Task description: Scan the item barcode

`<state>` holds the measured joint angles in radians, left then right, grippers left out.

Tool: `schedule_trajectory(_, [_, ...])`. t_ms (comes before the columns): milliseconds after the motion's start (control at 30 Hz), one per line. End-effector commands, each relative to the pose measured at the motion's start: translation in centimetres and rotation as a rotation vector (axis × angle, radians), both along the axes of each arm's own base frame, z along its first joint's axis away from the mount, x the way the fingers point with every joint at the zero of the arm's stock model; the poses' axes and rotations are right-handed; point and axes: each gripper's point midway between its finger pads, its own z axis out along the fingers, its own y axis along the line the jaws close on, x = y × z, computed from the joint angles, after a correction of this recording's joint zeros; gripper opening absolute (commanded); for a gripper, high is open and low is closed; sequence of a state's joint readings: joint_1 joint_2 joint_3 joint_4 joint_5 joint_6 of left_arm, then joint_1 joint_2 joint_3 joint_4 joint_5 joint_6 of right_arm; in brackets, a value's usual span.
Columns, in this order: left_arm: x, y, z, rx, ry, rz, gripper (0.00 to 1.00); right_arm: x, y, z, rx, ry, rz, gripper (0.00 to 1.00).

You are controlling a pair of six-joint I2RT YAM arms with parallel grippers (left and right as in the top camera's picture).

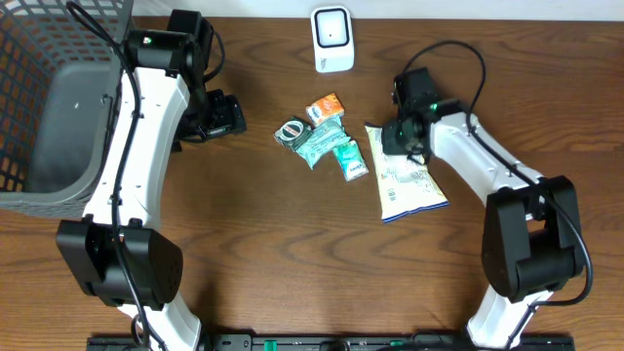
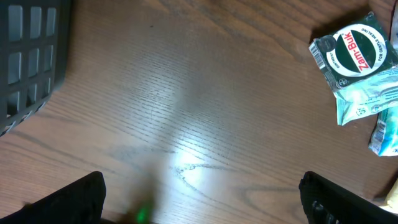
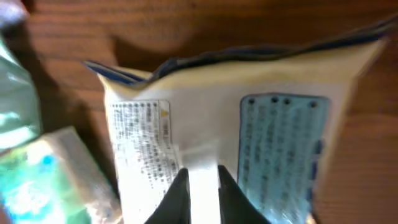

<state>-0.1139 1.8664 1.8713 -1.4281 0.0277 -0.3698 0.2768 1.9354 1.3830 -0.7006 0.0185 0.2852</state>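
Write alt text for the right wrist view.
A cream snack bag with a blue panel and fine print fills the frame, lying on the wooden table. The right gripper straddles its white centre strip, fingers close together.

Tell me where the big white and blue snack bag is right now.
In the overhead view, the snack bag lies on the right half of the table, just right of the cluster of small packets, with the right gripper over its upper end.

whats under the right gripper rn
Under the right gripper lies the white snack bag, flat on the wooden table with its small-print side up. The gripper covers part of the bag's upper end, and whatever is beneath the bag is hidden.
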Motion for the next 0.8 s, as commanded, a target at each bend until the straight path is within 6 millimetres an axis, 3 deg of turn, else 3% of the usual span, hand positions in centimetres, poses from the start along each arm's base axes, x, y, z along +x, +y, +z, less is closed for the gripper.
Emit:
schedule_trajectory(0, [-0.2,0.0,0.5,-0.004,-0.011,0.006,0.98,1.8,0.0,4.6,0.004,-0.03,-0.002,0.1])
schedule_trajectory(100, [-0.2,0.0,0.5,-0.004,-0.011,0.006,0.97,-0.5,0.0,6.5,0.003,0.077,0.016,0.1])
schedule_trajectory(233, [-0.2,0.0,0.5,-0.004,-0.011,0.006,0.98,-5.3,-0.5,6.1,-0.038,0.269,0.052,0.04])
schedule_trajectory(367, [-0.2,0.0,0.5,-0.004,-0.011,0.006,0.98,-9.0,-1.2,3.6,-0.075,0.413,0.055,0.01])
schedule_trajectory(600, [-0.2,0.0,0.5,-0.004,-0.011,0.006,0.98,-13.6,-2.2,-2.9,-0.104,0.525,-0.002,0.01])
schedule_trajectory(767, [-0.2,0.0,0.5,-0.004,-0.011,0.006,0.98,-14.4,-2.3,-3.0,-0.102,0.551,-0.013,0.01])
